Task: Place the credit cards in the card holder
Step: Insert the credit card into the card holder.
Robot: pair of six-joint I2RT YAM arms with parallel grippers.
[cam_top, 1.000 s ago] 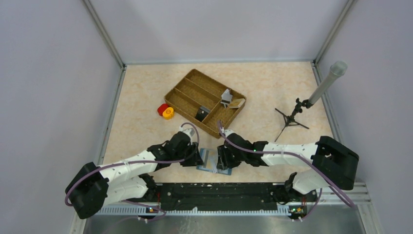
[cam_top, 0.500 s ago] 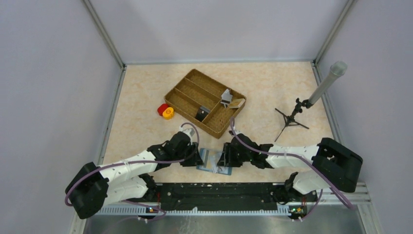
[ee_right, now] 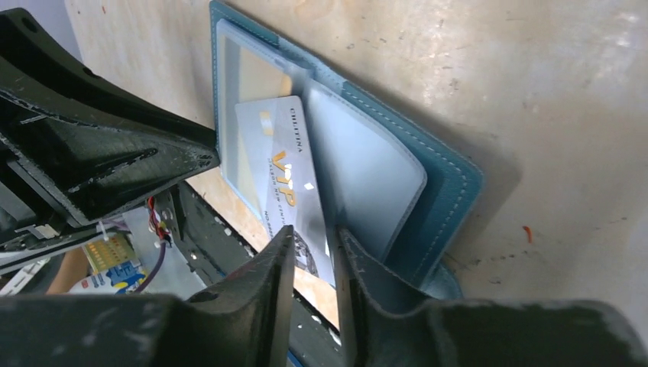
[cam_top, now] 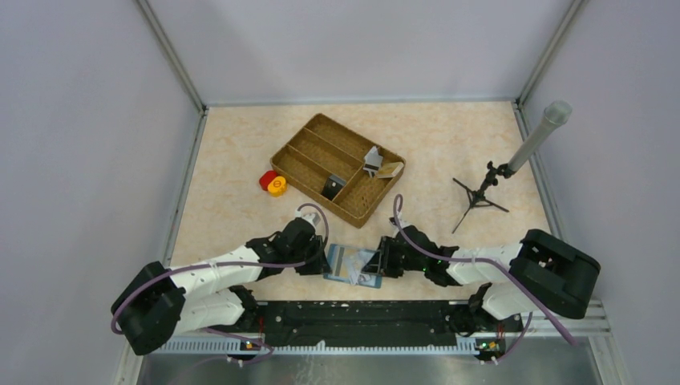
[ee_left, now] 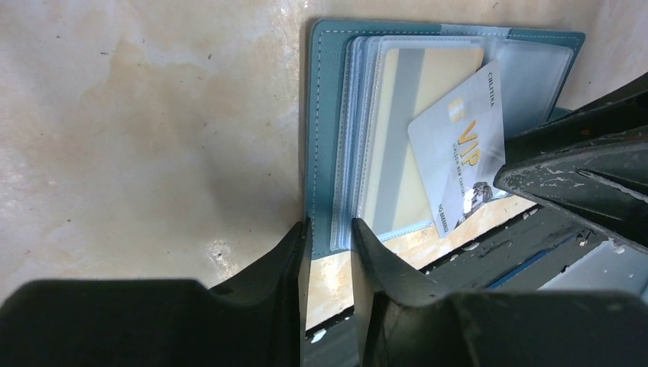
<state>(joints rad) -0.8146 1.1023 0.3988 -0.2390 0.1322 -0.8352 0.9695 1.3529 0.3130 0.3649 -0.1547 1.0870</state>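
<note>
The teal-blue card holder (cam_top: 346,273) lies open at the table's near edge between both arms. In the left wrist view its cover (ee_left: 325,115) and clear sleeves show, with a tan card (ee_left: 416,115) in a sleeve. My left gripper (cam_top: 324,260) is shut on the holder's left edge (ee_left: 330,233). A grey-white VIP credit card (ee_right: 286,176) lies slanted over the sleeves, its near end between the fingers of my right gripper (ee_right: 315,248), which is closing on it beside a bulging clear sleeve (ee_right: 367,168). The card also shows in the top view (cam_top: 366,259).
A brown woven divided tray (cam_top: 305,152) stands behind, holding a grey card (cam_top: 373,158), a tan card (cam_top: 390,169) and a dark piece (cam_top: 331,189). Red and yellow round pieces (cam_top: 273,183) sit to its left. A small tripod with a grey tube (cam_top: 513,160) stands at the right.
My right gripper has stayed at the holder and is closing, and the grey-white card now shows tilted over the sleeves. The left gripper has stayed in place.
</note>
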